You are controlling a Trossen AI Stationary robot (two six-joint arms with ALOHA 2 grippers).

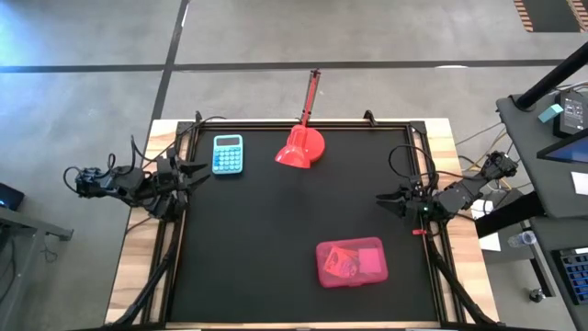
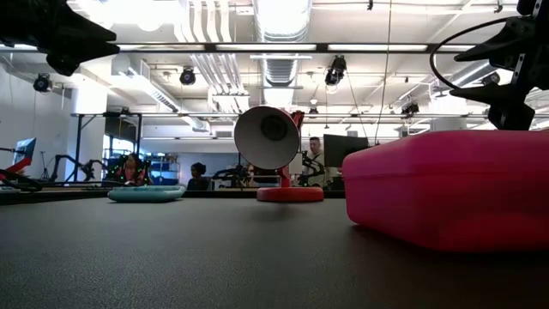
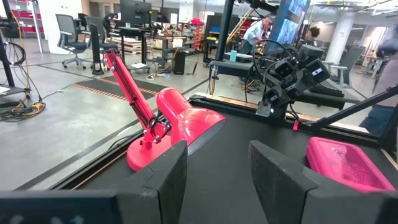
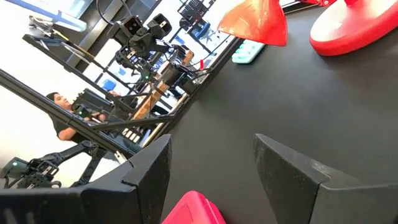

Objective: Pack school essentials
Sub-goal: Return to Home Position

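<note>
Left end effector [image 1: 195, 171], right end effector [image 1: 390, 199]: spread, empty.
Swing right low, you could clip the pink box [image 1: 351, 262].

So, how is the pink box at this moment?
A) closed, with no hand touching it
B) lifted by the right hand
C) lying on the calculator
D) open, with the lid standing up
A: the pink box lies with its lid down, while the left hand and the right hand wait open at the sides, away from it.
</note>
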